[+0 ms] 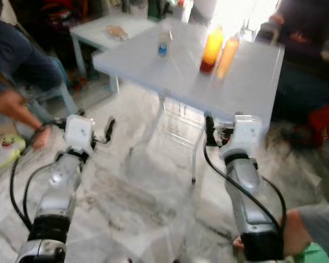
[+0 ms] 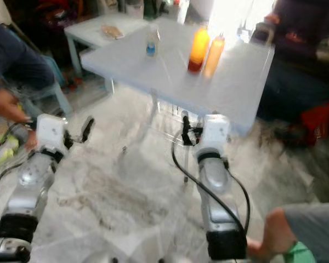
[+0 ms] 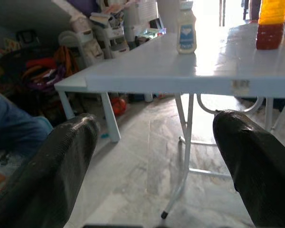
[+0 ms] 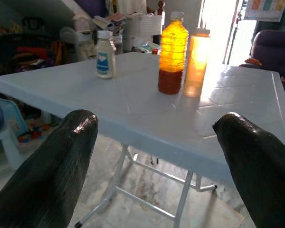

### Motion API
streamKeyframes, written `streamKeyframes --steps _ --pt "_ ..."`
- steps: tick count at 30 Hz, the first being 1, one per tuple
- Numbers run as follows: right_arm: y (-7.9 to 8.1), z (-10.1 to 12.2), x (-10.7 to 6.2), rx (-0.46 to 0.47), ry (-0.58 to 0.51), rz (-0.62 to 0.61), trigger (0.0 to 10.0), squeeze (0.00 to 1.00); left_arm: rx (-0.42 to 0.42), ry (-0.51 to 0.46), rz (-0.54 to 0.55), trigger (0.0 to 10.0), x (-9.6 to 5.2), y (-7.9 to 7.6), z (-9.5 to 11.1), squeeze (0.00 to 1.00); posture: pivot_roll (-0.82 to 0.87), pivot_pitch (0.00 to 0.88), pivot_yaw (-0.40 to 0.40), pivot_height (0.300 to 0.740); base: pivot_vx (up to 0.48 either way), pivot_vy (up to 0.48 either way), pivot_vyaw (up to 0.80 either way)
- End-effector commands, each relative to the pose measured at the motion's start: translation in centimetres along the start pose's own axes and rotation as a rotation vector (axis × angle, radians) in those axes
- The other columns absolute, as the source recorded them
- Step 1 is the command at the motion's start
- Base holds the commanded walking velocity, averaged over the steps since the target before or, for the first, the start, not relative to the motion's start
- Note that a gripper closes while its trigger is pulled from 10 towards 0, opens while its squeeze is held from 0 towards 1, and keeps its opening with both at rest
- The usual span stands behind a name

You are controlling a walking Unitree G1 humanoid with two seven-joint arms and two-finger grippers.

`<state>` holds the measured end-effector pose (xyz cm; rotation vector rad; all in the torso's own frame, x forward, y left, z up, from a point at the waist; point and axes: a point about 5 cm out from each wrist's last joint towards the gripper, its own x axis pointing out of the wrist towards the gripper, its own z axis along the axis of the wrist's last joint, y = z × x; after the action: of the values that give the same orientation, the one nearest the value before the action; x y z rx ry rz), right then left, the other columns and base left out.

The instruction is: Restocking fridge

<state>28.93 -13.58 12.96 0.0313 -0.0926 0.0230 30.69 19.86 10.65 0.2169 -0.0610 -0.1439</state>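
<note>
Though the head views blur, we see both grippers, left (image 3: 154,156) and right (image 4: 154,156), spread empty short of the table (image 4: 147,123), bottles (image 4: 173,52) beyond.

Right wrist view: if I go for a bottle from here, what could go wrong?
1. The tall orange bottle stands close beside a second orange bottle; the open right gripper closing on one may topple the other.
2. A person's hand rests at the right arm's base, so a quick swing could strike it.
3. The white folding table looks light; bumping its edge might shake everything.
</note>
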Motion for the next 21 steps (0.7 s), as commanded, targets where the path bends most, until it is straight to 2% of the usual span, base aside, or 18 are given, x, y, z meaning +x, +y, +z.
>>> streamKeyframes --steps 1,7,12,14,21 --pt "-1.0 0.2 0.0 -0.014 -0.011 -0.029 10.0 0.0 0.0 -0.021 -0.02 10.0 0.4 -0.8 0.4 0.0 -0.03 0.0 -0.033 0.74 0.454 0.0 0.0" --pt "-1.0 0.2 0.1 -0.013 -0.008 -0.032 10.0 0.0 -0.006 -0.022 -0.023 10.0 0.4 -0.8 0.4 0.0 -0.03 0.0 -0.033 0.74 0.454 0.0 0.0" --pt "-1.0 0.2 0.0 -0.013 -0.007 -0.033 10.0 0.0 -0.012 -0.025 -0.001 10.0 0.4 -0.7 0.5 0.0 -0.03 0.0 -0.031 0.74 0.451 0.0 -0.74" --pt "-1.0 0.2 0.1 -0.012 -0.008 -0.034 10.0 0.0 -0.005 -0.022 0.015 10.0 0.3 -0.5 0.4 0.0 -0.03 0.0 -0.032 0.74 0.0 0.0 -0.69" --pt "-1.0 0.2 -0.1 -0.01 -0.015 -0.038 10.0 0.0 -0.009 0.032 0.062 10.0 -1.2 0.4 -0.9 0.0 -0.04 0.0 -0.027 0.74 0.0 0.0 0.0"
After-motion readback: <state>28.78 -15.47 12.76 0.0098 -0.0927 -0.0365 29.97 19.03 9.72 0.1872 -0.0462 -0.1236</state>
